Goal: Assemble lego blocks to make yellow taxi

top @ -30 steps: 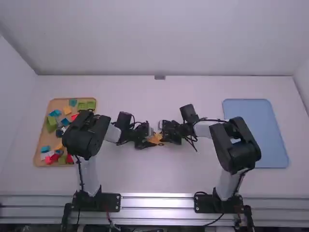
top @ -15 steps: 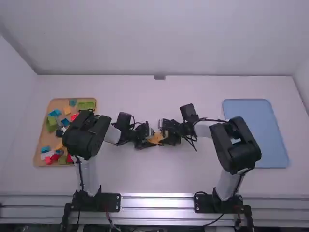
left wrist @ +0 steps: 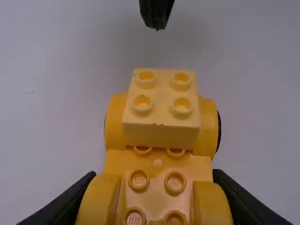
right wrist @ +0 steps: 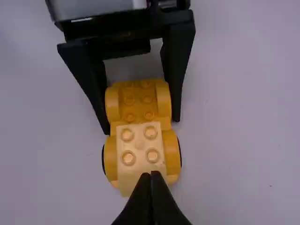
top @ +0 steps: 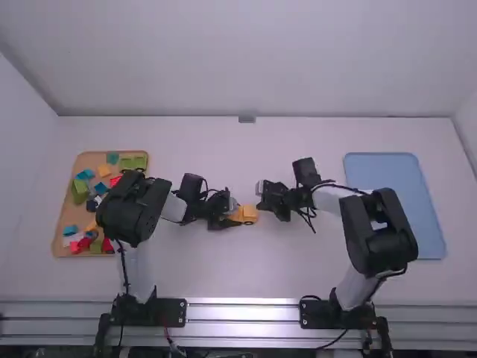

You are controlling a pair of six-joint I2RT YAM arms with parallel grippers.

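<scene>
A block [left wrist: 161,135] tops the taxi base [left wrist: 157,199] clamped in the left gripper [right wrist: 140,126], center frame, the right gripper [right wrist: 151,174] pinched together, upper bodywork seemingly left to add.

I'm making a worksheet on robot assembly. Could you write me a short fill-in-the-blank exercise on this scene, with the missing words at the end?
1. The pale yellow block on the car base has ____ studs on top.
2. The car base is clamped between fingers that belong to the ____ arm.
3. Between its shut fingers, the right gripper holds ____.
4. The blue tray lies on the ____ side of the table.

Missing words: four; left; nothing; right
</scene>
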